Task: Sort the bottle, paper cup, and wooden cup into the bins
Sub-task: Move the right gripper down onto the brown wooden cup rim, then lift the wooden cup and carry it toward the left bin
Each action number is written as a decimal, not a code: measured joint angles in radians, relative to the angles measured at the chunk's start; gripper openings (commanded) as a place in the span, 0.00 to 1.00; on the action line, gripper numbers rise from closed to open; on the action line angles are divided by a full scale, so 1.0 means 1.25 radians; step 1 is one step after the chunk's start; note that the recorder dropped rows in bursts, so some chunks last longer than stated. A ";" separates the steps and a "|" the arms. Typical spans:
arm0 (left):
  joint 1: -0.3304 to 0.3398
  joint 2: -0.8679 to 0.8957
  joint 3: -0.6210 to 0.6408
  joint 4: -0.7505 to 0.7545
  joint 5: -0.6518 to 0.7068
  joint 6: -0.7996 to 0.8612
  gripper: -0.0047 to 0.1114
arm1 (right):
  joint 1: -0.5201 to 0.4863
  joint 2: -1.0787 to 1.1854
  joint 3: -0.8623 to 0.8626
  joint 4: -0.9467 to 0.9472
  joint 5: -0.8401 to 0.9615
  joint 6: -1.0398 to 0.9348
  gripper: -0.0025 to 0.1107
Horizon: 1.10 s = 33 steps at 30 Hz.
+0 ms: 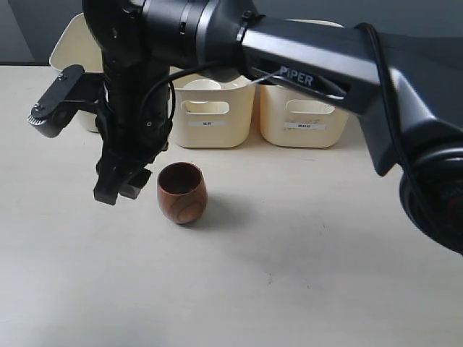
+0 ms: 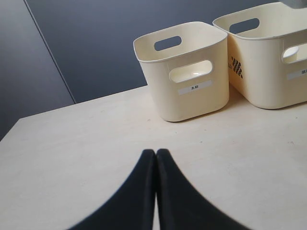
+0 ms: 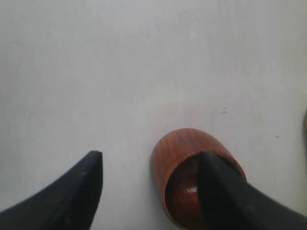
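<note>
- Reaching across from the right side, the big black arm (image 1: 304,54) is filling the top of the exterior view and hanging its hand low on the left half of the desk (image 1: 289,275).
- Behind it, the bins (image 1: 210,112) are standing in a row at the back edge; two show plainly and a third is mostly hidden by the arm, and apart from a white paper cup in the middle one, what they are holding cannot be told.
- In front of that row, the wooden cup (image 1: 182,191) is standing upright on the desk, well apart from the bins. No bottle is showing anywhere.
- Right hand (image 3: 148,182) is spread wide, both fingers still outside the cup, apart from the wall.
- Judging from this, it is lining up a rim pinch: squeeze slowly on the wall, since the rounded cup could tip or skid, then lift straight up before moving towards a bin.
- Left hand (image 2: 156,158) is pressed together, holding nothing, idling near the bins.
</note>
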 measured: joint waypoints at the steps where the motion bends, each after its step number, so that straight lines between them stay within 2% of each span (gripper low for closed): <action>1: 0.000 0.000 0.000 0.000 0.000 0.000 0.04 | 0.000 0.000 0.000 -0.005 0.001 0.003 0.52; 20: 0.000 0.000 0.000 0.000 0.000 0.000 0.04 | -0.043 0.032 0.000 -0.006 0.001 0.059 0.52; 33: 0.000 0.000 0.000 0.000 0.000 0.000 0.04 | -0.050 0.037 0.078 0.000 0.003 0.059 0.51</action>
